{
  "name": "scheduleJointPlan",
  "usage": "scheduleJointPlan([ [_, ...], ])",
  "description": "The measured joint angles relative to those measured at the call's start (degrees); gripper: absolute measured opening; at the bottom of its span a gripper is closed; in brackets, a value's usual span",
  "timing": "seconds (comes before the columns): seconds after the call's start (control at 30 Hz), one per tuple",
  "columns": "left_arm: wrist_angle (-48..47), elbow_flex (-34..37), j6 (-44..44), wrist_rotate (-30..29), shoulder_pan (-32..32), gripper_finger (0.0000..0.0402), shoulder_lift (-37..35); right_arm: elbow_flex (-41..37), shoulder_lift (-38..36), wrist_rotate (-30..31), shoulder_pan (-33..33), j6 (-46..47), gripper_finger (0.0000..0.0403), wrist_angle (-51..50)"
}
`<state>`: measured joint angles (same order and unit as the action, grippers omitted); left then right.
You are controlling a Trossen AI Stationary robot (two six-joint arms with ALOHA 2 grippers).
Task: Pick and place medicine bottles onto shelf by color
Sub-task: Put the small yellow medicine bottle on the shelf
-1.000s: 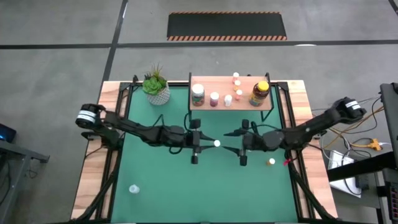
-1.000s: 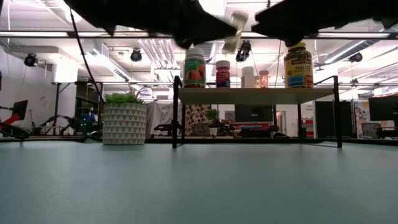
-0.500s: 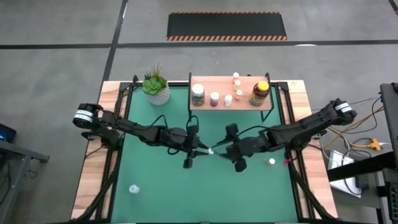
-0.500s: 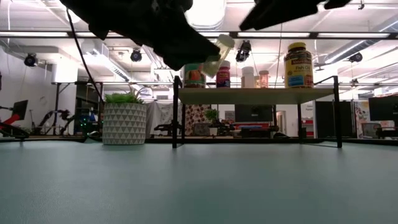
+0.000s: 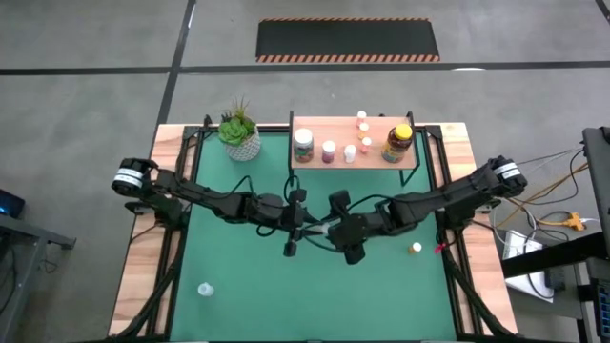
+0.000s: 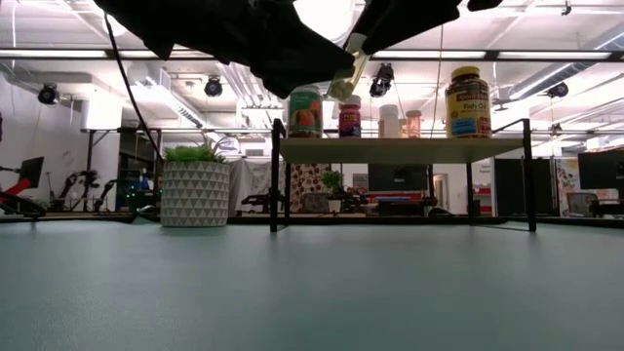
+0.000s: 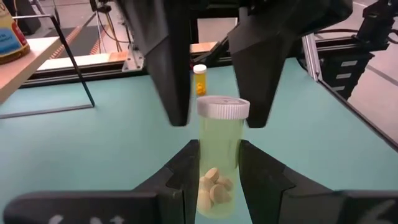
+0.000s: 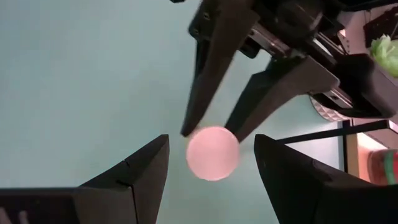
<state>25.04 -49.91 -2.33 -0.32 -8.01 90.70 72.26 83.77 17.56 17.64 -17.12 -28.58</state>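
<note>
Pale bottle [image 7: 219, 162] is gripped at its base by the left gripper [image 7: 217, 177] above mid-table, long axis pointed cap-first into the part-open right gripper [image 8: 208, 158], whose 2 fingers flank the cap.

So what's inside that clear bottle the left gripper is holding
Pale round tablets sit in the lower part of the clear bottle, which the left gripper holds. Its upper part looks empty under the white cap. The fingers cover its sides, so I can't count the tablets.
</note>
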Motion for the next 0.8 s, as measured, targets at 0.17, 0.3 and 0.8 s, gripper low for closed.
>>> scheduleJointPlan([
  [0.17,0.01,0.00,-0.07,0.00,-0.03,0.0081,0.00,0.33,0.31,0.00,-0.31,0.18,0.0217,0.07],
  [0.3,0.01,0.13,-1.24,0.01,-0.05,0.0081,0.00,0.24,0.32,-0.02,-0.42,0.66,0.0193,0.09],
  [0.8,0.12,0.02,-1.14,0.04,-0.05,0.0083,0.00,0.20,0.32,-2.15,-0.44,0.69,0.0115,0.08],
])
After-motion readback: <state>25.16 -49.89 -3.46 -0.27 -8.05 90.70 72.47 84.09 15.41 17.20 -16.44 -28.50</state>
